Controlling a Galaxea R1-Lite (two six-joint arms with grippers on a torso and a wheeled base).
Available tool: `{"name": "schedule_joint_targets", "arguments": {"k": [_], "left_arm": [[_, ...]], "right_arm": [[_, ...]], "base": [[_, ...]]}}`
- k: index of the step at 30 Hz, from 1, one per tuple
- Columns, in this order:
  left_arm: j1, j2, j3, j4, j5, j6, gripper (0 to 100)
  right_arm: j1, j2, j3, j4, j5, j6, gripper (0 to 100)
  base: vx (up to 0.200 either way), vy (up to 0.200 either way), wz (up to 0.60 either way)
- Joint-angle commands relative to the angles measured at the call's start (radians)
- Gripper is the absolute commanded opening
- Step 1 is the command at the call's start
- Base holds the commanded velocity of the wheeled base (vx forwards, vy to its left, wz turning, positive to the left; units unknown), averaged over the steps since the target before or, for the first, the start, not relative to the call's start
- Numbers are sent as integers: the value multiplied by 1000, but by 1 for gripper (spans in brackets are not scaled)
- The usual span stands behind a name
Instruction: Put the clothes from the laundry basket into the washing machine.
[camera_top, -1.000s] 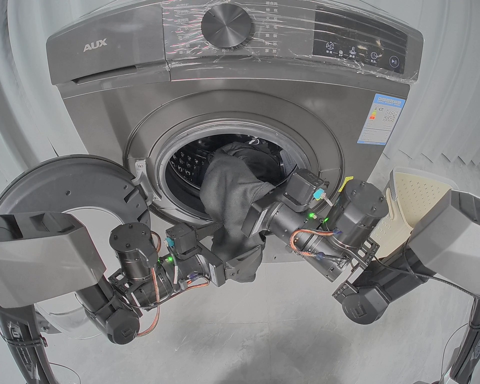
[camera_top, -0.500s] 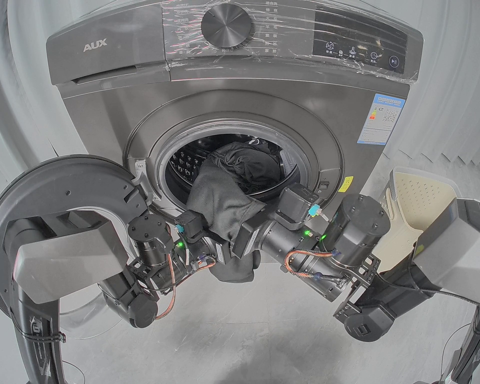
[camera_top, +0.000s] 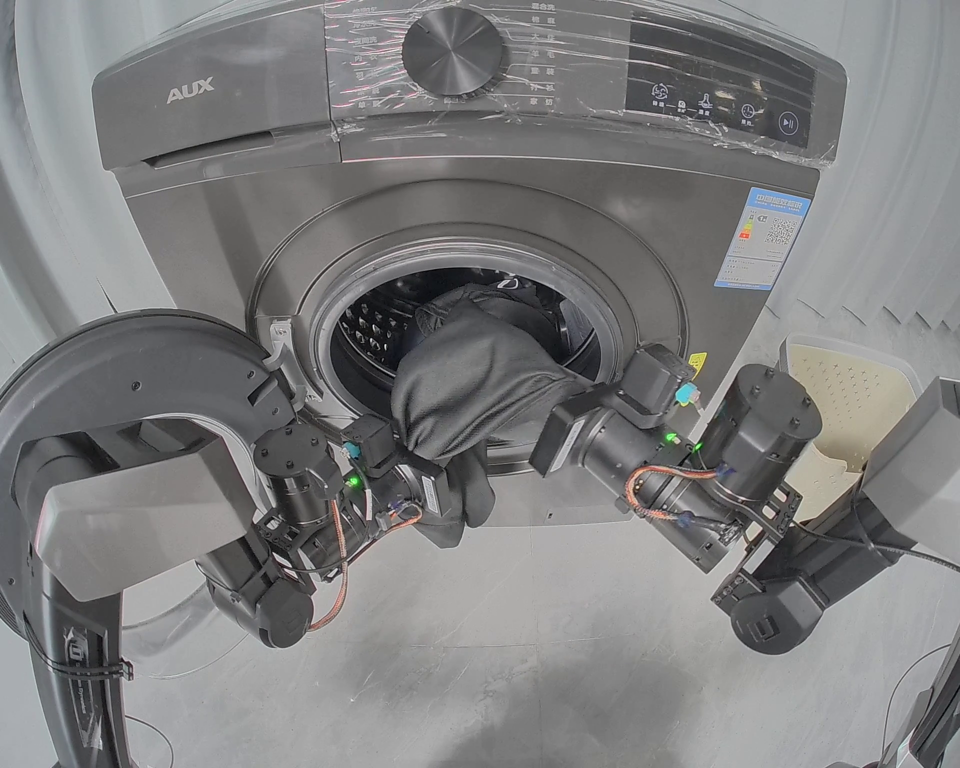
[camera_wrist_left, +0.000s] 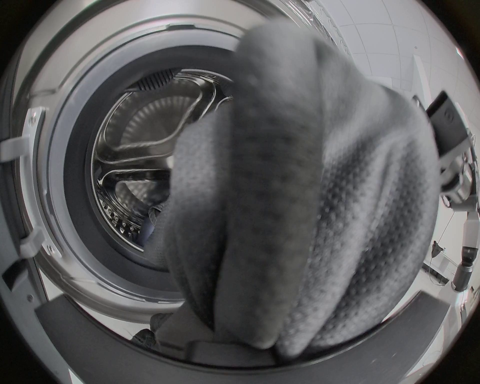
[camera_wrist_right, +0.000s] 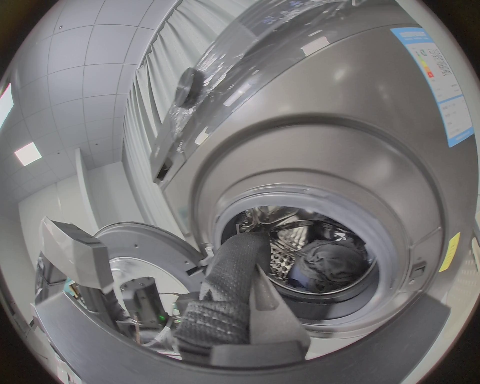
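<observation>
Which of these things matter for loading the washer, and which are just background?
Job: grey garment, washing machine, open door, clothes in the drum, laundry basket.
Just there: sticker label, curtain, floor.

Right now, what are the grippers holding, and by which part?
Both hold the grey garment: left gripper its hanging lower end, right gripper a bunched fold.

Your left gripper (camera_top: 445, 495) is buried under the dark grey knitted garment (camera_top: 480, 385); its blurred folds mask much of the steel drum (camera_wrist_left: 130, 165) beyond. Behind your right gripper (camera_wrist_right: 245, 325), the cream perforated laundry basket (camera_top: 850, 390) is partly covered.
</observation>
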Motion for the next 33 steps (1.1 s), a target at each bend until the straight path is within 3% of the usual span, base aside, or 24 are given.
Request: {"name": "schedule_joint_targets", "arguments": {"k": [1, 6, 21, 32, 33], "left_arm": [[4, -76, 21, -4, 3, -14, 0], [-12, -165, 45, -3, 4, -34, 0], [-81, -447, 320, -1, 1, -37, 0], [-75, -443, 312, -3, 0, -43, 0], [-73, -443, 312, -3, 0, -43, 0]], "right_arm": [[-56, -9, 51, -6, -2, 2, 0], [-61, 10, 127, -11, -4, 4, 0], [23, -19, 264, -57, 15, 6, 0], [31, -32, 270, -82, 13, 4, 0], [31, -36, 279, -82, 15, 4, 100]], "base": [[0, 0, 0], [0, 0, 0], [0, 0, 0], [0, 0, 0], [0, 0, 0]]}}
